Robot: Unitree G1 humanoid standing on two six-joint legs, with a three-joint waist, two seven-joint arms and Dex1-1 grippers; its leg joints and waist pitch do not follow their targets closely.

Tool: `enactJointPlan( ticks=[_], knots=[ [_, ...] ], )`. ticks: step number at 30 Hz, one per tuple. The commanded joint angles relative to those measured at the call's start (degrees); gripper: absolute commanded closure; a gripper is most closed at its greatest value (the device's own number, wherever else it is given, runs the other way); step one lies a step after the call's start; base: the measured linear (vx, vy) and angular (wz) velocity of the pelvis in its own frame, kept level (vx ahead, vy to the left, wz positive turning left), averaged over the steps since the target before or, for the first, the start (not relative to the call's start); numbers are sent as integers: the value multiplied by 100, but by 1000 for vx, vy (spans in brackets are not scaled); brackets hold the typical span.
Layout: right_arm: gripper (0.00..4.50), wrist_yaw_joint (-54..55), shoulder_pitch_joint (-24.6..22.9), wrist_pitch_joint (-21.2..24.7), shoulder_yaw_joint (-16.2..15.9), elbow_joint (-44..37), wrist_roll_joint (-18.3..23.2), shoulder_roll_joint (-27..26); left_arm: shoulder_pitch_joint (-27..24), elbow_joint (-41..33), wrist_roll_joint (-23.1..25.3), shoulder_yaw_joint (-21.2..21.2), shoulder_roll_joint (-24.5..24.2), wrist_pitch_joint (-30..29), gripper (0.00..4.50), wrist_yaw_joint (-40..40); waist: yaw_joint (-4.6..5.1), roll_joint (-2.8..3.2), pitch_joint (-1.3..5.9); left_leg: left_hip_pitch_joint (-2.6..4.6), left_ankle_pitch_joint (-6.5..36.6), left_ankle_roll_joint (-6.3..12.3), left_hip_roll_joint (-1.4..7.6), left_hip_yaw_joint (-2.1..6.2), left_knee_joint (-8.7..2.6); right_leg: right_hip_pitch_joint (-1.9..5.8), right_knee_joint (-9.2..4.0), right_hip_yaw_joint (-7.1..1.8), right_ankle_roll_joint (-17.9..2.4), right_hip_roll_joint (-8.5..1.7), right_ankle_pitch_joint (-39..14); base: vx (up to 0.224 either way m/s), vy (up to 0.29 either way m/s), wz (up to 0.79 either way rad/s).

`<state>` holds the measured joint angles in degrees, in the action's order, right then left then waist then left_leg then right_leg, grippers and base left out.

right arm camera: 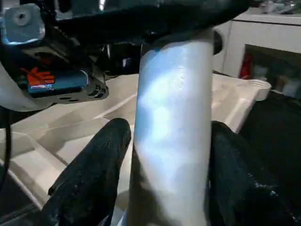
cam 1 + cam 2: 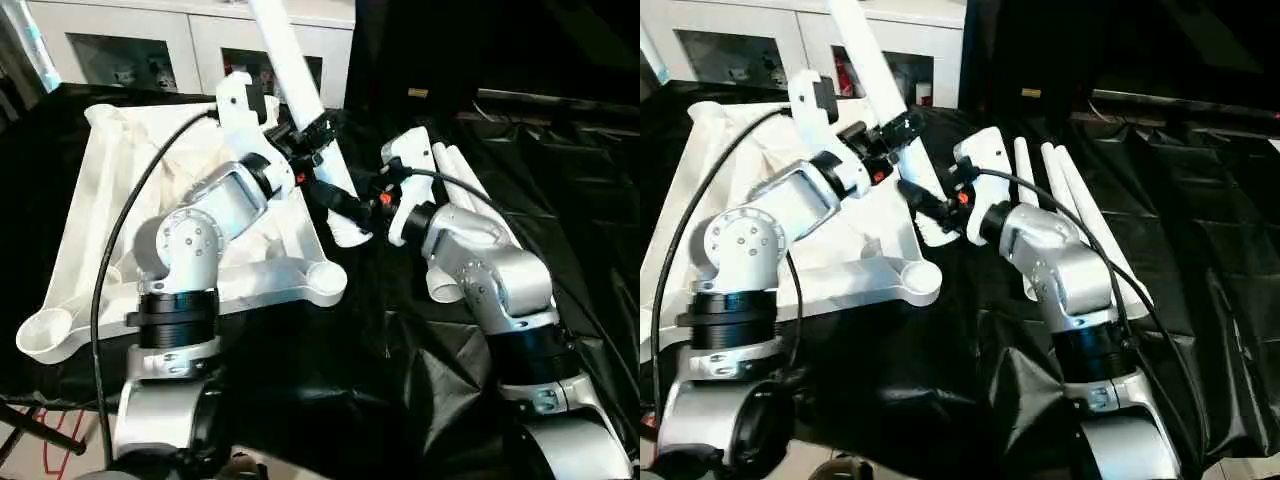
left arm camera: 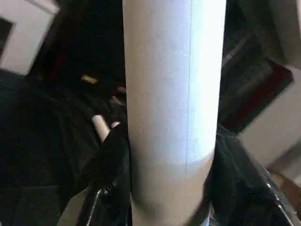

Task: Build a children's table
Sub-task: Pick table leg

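- Left eye view: we see the table top lying upside down on the black sheet, ribbed side up, with round sockets at its corners; the near right socket holds nothing. One leg slants up from beside the top's right edge toward the far cabinet. Our left gripper clamps it partway up, and our right gripper is opening around it near its lower end. The leg's upper end is cut off by the frame, and our left forearm hides much of the top's middle.
- Right eye view: three spare legs lie side by side on the sheet, right of the held leg; our right arm crosses them and hides parts of them.
- Left wrist view: the leg fills the middle, with a black finger pressed against each side. Beyond it we make out the tips of the spare legs on the dark sheet; the rest is murky.
- Right wrist view: two black fingers stand on both sides of the leg. The left gripper crosses the leg farther along, and the table top spreads behind it.
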<state>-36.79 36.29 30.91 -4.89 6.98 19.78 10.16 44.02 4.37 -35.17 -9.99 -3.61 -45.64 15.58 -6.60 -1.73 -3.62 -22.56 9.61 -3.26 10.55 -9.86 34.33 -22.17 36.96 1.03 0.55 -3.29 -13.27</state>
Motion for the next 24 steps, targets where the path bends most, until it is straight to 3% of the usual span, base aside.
enactJointPlan(
  ticks=[1,2,4,5,8,9,14,24],
  knots=[
    [143,-317,77,257,80,-190,257,174,-16,-227,198,501,-272,159,258,662,-10,-7,432,152,507,-34,198,63,-361,281,-388,-177,-1111,-372,465,0,0,0],
    [142,-505,64,381,115,-254,373,309,-35,-267,232,690,-487,136,258,994,-15,13,424,160,525,-21,199,65,-369,261,-395,-179,-1052,-363,372,0,0,0],
    [142,-975,8,690,205,-450,731,580,-17,-254,214,909,-824,58,259,1539,-20,-5,428,157,446,-38,197,55,-364,273,-375,-179,-1064,-360,472,0,0,0],
    [142,-1351,-64,936,286,-645,1055,779,6,-243,124,997,-1039,-16,259,1950,-20,4,423,153,454,-21,192,51,-360,276,-367,-183,-1070,-360,504,0,0,0],
    [142,-1605,-124,1158,360,-773,1306,947,-4,-320,-23,1093,-1254,-61,259,2473,-27,16,424,155,458,-30,194,50,-360,271,-365,-176,-1150,-367,497,0,0,0],
    [142,-1671,-140,1215,365,-774,1343,1004,-5,-380,-172,1084,-1307,-130,259,2700,-25,49,429,160,448,-50,188,46,-349,259,-355,-174,-1214,-375,509,0,0,0],
    [142,-1899,-205,1363,261,-806,1405,1201,67,-462,-694,948,-1280,-322,259,3160,-15,28,425,154,566,-106,189,34,-351,277,-365,-173,-1397,-378,412,0,0,0],
    [142,-2356,-346,1619,-67,-1029,1523,1520,102,-420,-992,896,-1183,-339,259,3565,-32,23,438,149,500,-41,191,41,-334,296,-359,-170,-1433,-382,502,0,0,0]
  ],
)
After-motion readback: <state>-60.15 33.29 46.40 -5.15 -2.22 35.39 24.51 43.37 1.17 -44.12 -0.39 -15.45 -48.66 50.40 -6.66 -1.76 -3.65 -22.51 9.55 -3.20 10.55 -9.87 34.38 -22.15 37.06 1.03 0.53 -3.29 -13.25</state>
